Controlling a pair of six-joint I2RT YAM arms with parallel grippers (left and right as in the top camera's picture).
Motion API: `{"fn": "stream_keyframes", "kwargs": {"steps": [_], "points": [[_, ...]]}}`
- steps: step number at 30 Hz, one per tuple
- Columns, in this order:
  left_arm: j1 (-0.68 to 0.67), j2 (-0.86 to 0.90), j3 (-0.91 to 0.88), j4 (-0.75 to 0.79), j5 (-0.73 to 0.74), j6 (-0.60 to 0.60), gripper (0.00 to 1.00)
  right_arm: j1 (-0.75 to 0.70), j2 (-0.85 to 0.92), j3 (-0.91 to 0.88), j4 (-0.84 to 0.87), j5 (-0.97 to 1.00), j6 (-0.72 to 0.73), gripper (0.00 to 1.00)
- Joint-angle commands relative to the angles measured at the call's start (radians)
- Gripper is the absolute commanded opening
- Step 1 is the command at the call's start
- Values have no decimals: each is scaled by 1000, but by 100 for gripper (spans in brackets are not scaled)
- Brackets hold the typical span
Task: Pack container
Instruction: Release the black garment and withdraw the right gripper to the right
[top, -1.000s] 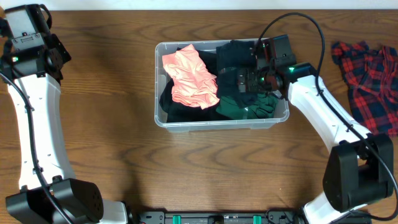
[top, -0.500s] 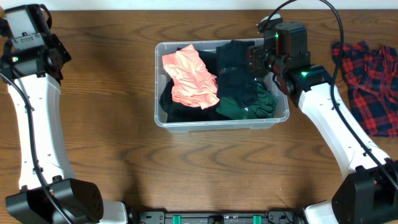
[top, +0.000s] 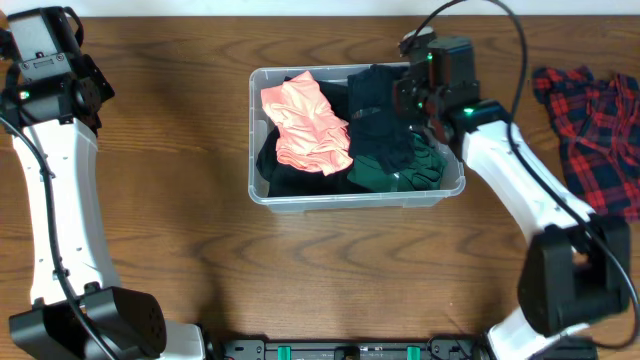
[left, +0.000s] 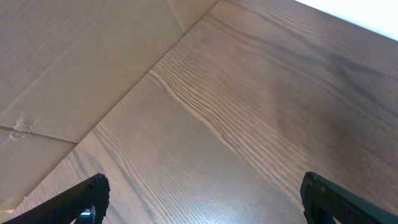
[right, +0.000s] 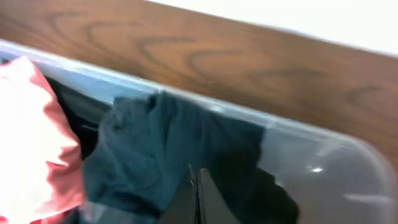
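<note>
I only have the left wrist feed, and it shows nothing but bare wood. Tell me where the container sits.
Observer: The container is in the middle of the table. It holds a pink garment and a dark green garment.
Operator: Report the right arm.
Observer: Its fingers are shut above the container's far right corner, over a dark blue garment.
Operator: Name anything outside the container.
Observer: A red plaid shirt lies at the table's right edge.

Clothes (top: 345, 135) hide the bottom of the container (top: 355, 201), and the right wrist view is blurred.
</note>
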Motion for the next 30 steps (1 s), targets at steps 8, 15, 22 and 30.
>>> {"fn": "stream_keyframes", "kwargs": {"steps": [8,15,22,30], "points": [[2,1,0,0,-16,6,98,96,200,8,-10,-27,-53,5],[2,1,0,0,-16,6,98,84,93,8,-10,32,-57,7],[2,1,0,0,-16,6,98,42,-180,8,-90,224,-67,18],[2,1,0,0,-16,6,98,-227,-410,8,-312,329,-42,27]]}}
